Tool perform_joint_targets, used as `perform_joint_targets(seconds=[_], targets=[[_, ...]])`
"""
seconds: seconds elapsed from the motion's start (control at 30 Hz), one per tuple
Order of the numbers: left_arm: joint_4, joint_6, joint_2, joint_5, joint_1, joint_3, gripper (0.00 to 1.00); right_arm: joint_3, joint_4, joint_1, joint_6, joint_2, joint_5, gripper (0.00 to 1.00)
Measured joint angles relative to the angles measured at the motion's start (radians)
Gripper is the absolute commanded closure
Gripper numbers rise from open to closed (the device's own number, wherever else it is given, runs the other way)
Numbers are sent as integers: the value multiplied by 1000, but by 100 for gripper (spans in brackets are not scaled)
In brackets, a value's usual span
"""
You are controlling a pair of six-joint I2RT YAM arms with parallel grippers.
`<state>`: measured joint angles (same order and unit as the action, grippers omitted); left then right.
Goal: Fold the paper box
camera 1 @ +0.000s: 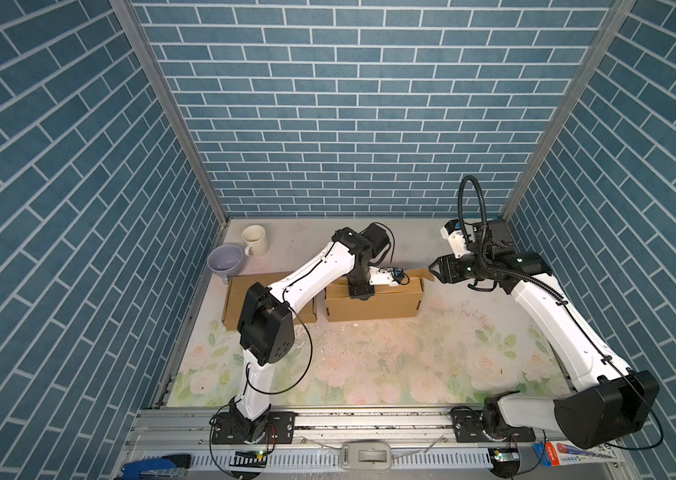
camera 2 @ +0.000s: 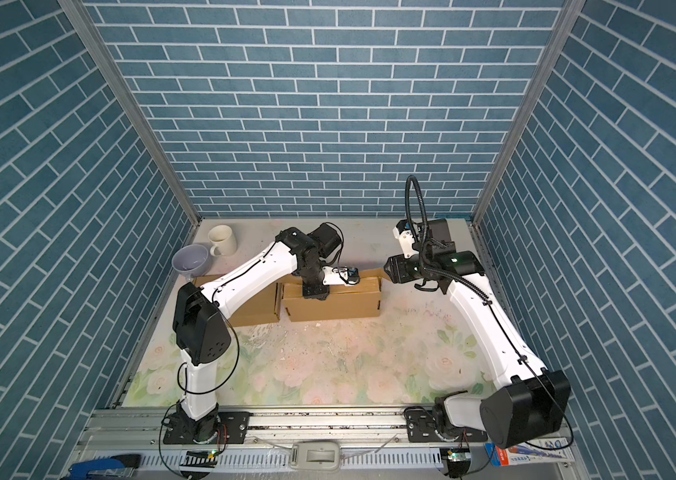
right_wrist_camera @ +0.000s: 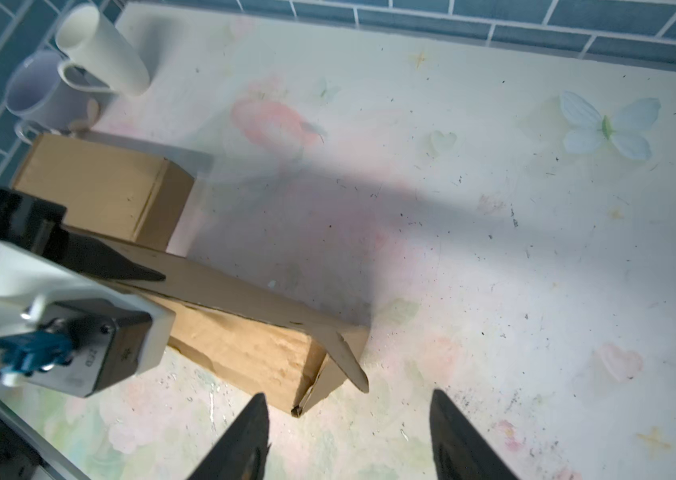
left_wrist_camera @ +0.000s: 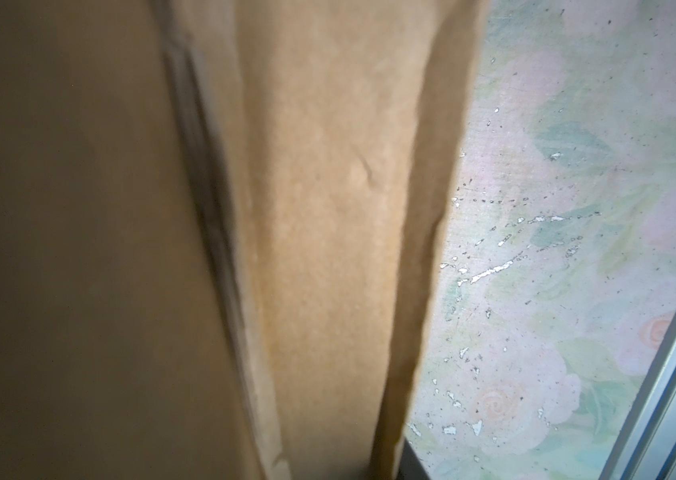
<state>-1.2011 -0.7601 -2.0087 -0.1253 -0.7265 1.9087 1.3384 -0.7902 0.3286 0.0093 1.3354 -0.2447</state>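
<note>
Toward the back edge of the table [camera 1: 411, 357], about midway along it, we see the paper box [camera 1: 373, 307] resting on the floral surface. Its long top flap [right_wrist_camera: 245, 291] is not flat on the box, and a small end tab [right_wrist_camera: 349, 361] juts out at its right end. The left gripper [camera 1: 360, 293] comes down onto the box's top near its left end. In the right wrist view one of its black fingers [right_wrist_camera: 120, 262] lies flat on the flap. The other finger is hidden, so we cannot tell whether it pinches the flap or only presses on it. The right gripper [right_wrist_camera: 348, 395] hangs just off the box's right end, jaws spread with nothing between them, near the tab but clear of it. A second box [camera 1: 240, 299] sits just beside the first, toward the left edge. In the back left corner stand a cream mug [camera 1: 255, 240] and a lilac mug [camera 1: 225, 258].
</note>
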Motion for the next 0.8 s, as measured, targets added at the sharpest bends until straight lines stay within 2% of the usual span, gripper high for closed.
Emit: perform_joint_targets(seconds=[0.2, 0.4, 0.63, 0.8], targets=[[-10, 0, -14, -4, 0, 21, 69, 64, -78, 37, -55, 109, 42, 57], [-11, 0, -15, -5, 0, 23, 69, 82, -119, 58, -79, 158, 60, 75], [-11, 0, -15, -5, 0, 23, 70, 93, -125, 73, -50, 167, 62, 98], [-11, 0, -15, -6, 1, 23, 71, 98, -131, 77, 54, 168, 53, 100]])
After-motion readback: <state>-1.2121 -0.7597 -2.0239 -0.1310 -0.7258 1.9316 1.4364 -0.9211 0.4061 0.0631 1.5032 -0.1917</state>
